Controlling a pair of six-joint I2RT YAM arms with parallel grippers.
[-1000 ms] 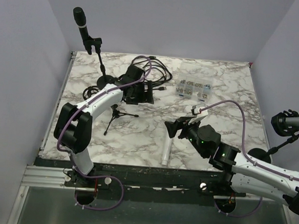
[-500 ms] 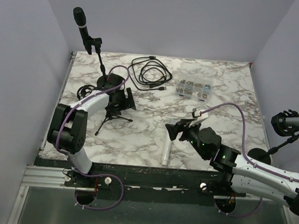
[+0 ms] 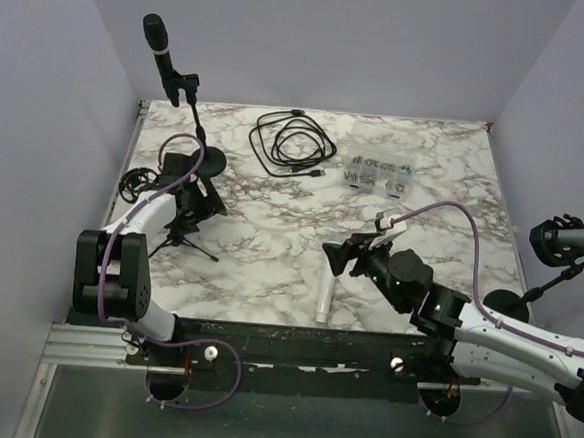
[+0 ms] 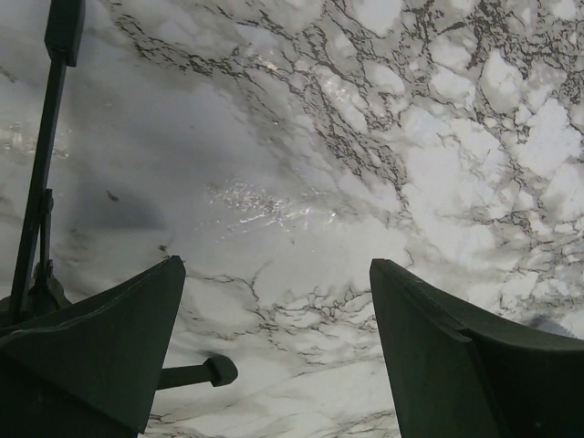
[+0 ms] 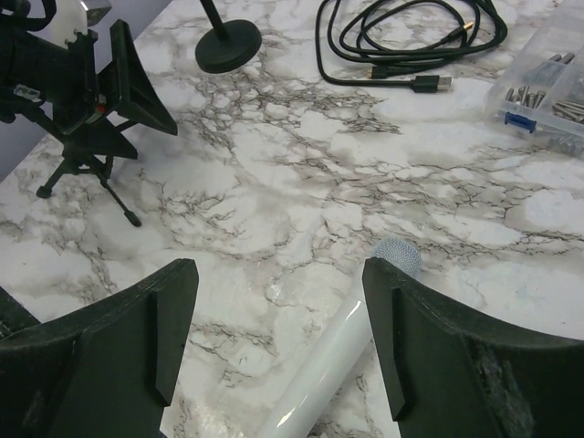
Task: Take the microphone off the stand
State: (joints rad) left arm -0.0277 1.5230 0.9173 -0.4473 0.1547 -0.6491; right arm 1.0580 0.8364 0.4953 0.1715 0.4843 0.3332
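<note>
A black microphone (image 3: 156, 39) sits clipped in a tall black stand with a round base (image 3: 211, 160) at the back left. My left gripper (image 3: 211, 201) is open and empty, low over the marble just in front of that base, beside a small black tripod (image 3: 185, 237). In the left wrist view the left gripper (image 4: 274, 274) frames bare marble, with a tripod foot (image 4: 196, 372) by the left finger. A white microphone (image 3: 325, 297) lies on the table. My right gripper (image 3: 342, 255) is open above it. In the right wrist view it (image 5: 338, 365) lies between the open right gripper (image 5: 278, 274).
A coiled black cable (image 3: 295, 144) and a clear box of small parts (image 3: 377, 173) lie at the back. Another stand holding a grey microphone (image 3: 561, 243) is at the right edge. The right wrist view also shows the round base (image 5: 228, 50) and tripod (image 5: 87, 173).
My left arm has swung left, from near the cable to the left side by the stand base. The small tripod has shifted left with it. The right arm has hardly moved.
</note>
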